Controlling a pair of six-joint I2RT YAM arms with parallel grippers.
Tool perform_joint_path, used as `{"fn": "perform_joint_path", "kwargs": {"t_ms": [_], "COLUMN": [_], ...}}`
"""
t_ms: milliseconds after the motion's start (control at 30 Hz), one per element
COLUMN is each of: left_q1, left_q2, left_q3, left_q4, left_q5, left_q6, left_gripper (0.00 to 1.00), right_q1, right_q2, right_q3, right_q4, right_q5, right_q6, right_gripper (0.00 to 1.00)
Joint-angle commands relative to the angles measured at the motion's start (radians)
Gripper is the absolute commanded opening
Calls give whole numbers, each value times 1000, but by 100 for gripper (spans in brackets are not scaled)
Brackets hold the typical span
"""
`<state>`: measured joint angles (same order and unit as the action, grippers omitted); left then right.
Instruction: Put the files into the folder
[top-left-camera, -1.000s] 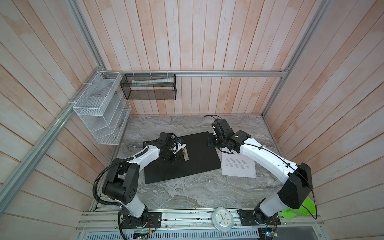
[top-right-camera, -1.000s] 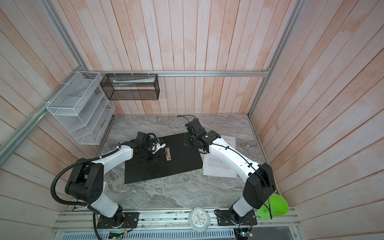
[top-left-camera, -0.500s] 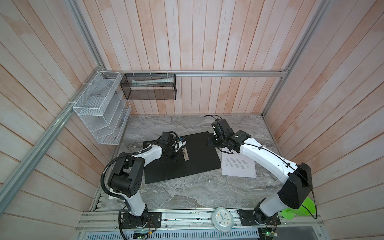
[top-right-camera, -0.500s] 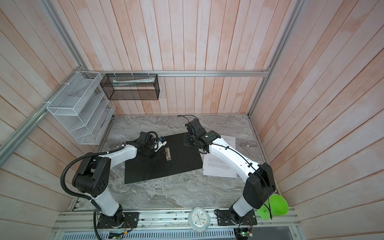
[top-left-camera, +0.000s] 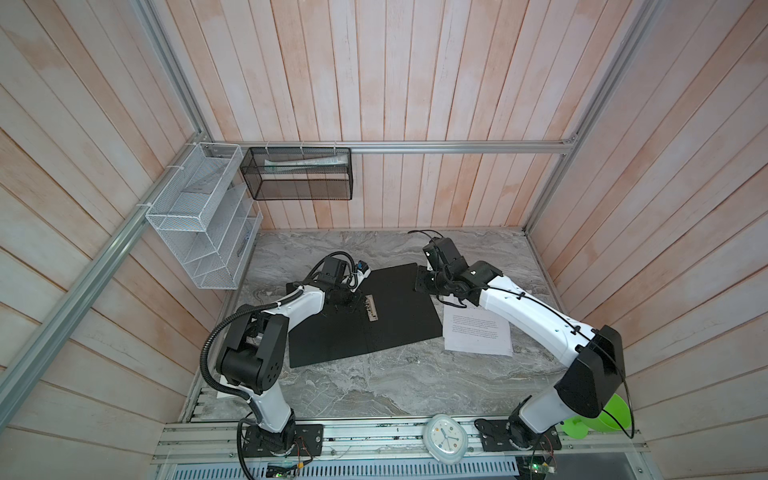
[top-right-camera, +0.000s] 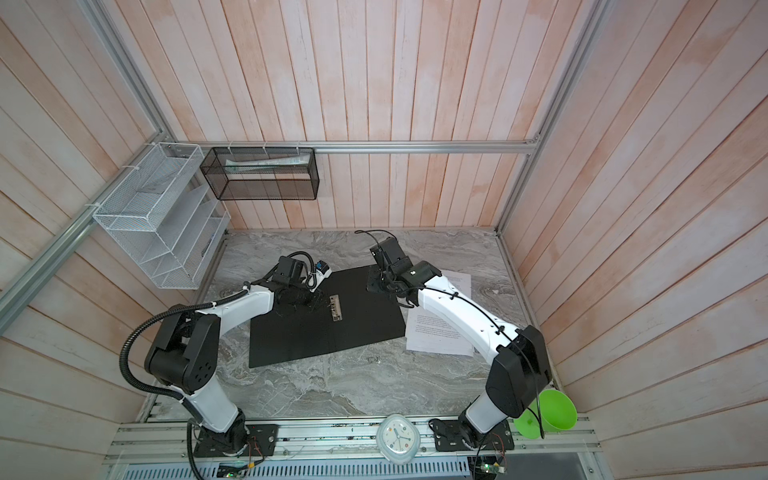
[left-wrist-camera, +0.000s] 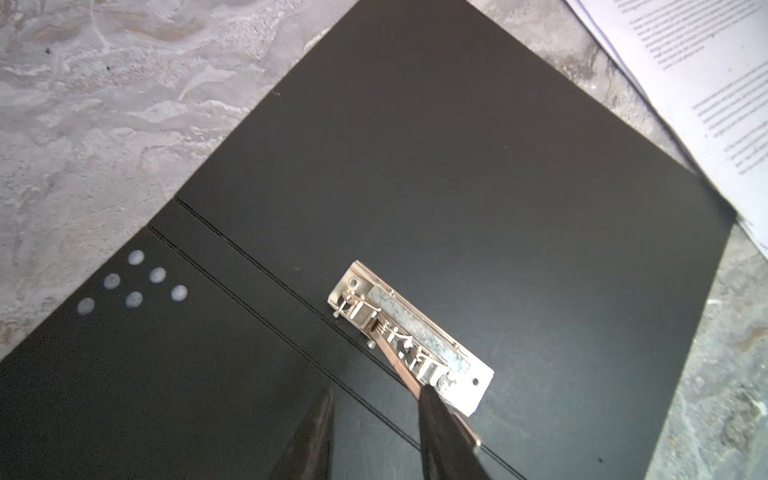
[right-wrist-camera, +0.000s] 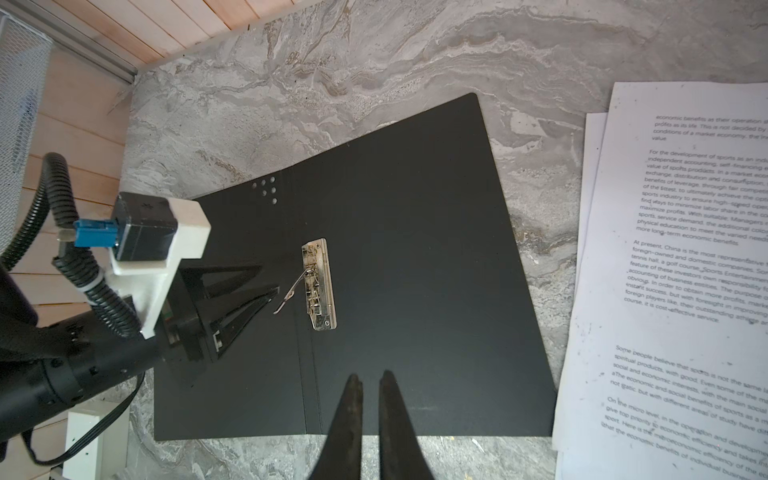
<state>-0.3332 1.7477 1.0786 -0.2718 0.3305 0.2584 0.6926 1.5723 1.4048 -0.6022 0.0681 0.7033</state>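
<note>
**Folder (top-left-camera: 399, 320) clip (top-left-camera: 371, 308) might snap shut too soon**

I feared the raised lever (left-wrist-camera: 401, 370) could slip off the left gripper (left-wrist-camera: 376, 390), whose jaws stood part open, one finger beside that lever, clasping nothing. The folder lay open mid-worktop (top-left-camera: 374, 395). The right gripper (right-wrist-camera: 370, 374), nearly closed and empty, hung over its back edge. The files (top-left-camera: 478, 336) lay toward the worktop's right edge.

In both top views the right arm (top-left-camera: 523, 307) is covering part of the files (top-left-camera: 478, 338); their print is showing too small to read.
</note>
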Motion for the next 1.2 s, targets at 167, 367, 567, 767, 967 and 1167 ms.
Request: {"fn": "perform_joint_path", "kwargs": {"t_ms": [167, 367, 567, 767, 967, 1167], "left_q1": [12, 135, 203, 221, 229, 245], "left_q2": [6, -67, -77, -71, -80, -101], "left_q3": [37, 105, 112, 97, 89, 85], "left_q4": [-22, -173, -287, -317, -320, -322], "left_q5": [-124, -99, 91, 177, 197, 214], "left_q6": [-49, -104, -101, -110, -121, -132], "left_gripper": [35, 33, 33, 33, 33, 33], "right_q1": [-4, 19, 39, 57, 55, 51], "right_q2": [9, 170, 350, 480, 567, 638], "right_q3": [-46, -48, 0, 111, 209, 290], "right_q4": [59, 137, 228, 234, 220, 205], "right_q5": [-135, -393, -550, -613, -631, -647], "right_q6": [-25, -74, -74, -93, -109, -119], "right_gripper": [10, 10, 9, 9, 9, 9]}}
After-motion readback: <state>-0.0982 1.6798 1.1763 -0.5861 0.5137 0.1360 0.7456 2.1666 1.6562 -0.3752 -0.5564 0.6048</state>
